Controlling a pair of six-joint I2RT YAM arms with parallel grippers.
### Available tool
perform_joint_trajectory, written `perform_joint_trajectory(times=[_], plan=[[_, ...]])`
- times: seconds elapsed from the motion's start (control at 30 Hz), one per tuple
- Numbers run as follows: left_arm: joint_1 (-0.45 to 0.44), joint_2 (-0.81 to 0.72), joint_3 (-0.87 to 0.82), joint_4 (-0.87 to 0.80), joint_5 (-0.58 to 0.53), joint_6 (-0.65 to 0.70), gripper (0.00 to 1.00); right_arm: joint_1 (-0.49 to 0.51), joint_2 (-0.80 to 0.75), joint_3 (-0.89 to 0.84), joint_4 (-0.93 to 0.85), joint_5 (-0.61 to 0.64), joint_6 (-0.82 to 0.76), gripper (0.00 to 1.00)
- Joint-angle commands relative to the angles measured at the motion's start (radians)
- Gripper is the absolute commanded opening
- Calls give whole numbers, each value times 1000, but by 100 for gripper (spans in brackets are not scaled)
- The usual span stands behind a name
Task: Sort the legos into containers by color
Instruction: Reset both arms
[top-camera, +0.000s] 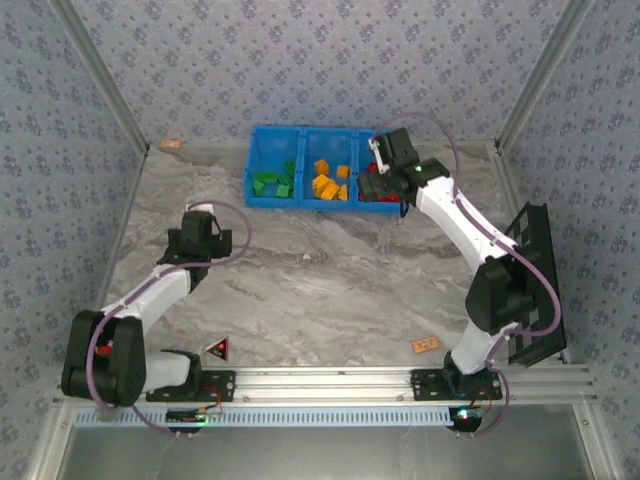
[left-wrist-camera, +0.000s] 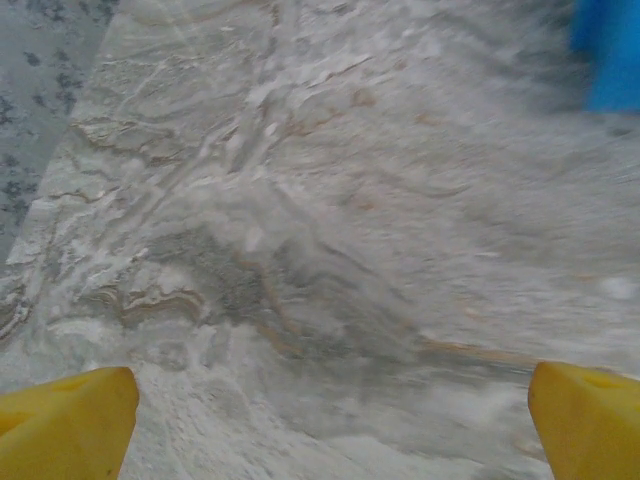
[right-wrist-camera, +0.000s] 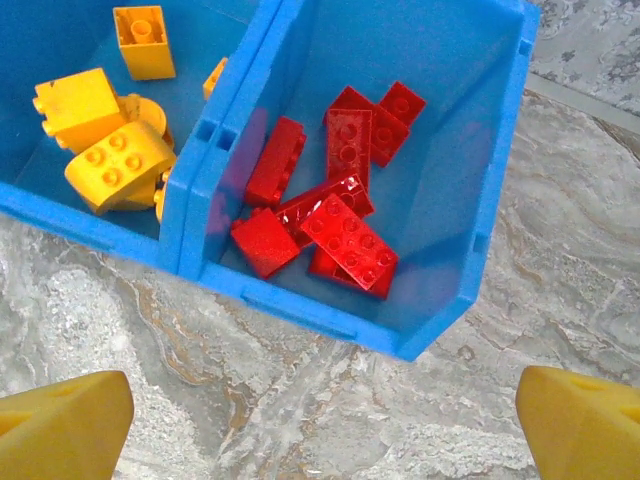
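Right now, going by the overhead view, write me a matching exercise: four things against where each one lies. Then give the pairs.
Things:
1. green legos
2. yellow-orange legos
3. red legos
4. red-and-black triangle

Places:
A. right compartment of the blue bin
B. on the table, front left
C. left compartment
D. middle compartment

Pairs: 1-C, 2-D, 3-A, 4-B.
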Motion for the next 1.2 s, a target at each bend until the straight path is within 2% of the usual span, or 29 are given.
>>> perform_joint_trajectory(times=[0.0,0.13,0.23,0.37,0.43,0.53,0.67,0.77,0.83,0.87,0.9,0.97,1.03,1.17], plan=[[35,86,-71,416,-12,141,100,-17,-133,-143,151,-56,-33,100],[63,173,-82,476,3,172,100,-74,-238,-303,252,-168,-20,100],[102,133,-111,490,73,146,100,-90,-298,-419,304,-193,-20,100],[110,62,-156,496,154,150,100,-109,-349,-505,320,-221,-27,100],[110,56,-143,473,181,122,100,-110,-381,-563,341,-209,-38,100],[110,73,-158,559,271,86,100,-112,-443,-659,400,-179,-47,100],[126,152,-125,566,291,72,100,-144,-548,-804,512,-144,-59,100],[160,192,-211,745,316,40,100,-186,-643,-940,623,-134,-60,100],[183,268,-287,979,322,12,100,-228,-718,-1061,755,-123,-46,100],[185,270,-288,991,323,9,100,-249,-741,-1112,818,-116,-36,100],[188,233,-268,889,334,8,100,-273,-757,-1157,880,-100,-16,100],[193,259,-245,886,371,19,100,-324,-761,-1211,958,-84,22,100],[197,240,-218,798,393,23,100,-363,-737,-1232,1002,-87,26,100],[209,253,-173,730,377,-2,100,-404,-660,-1239,1073,-94,6,100]])
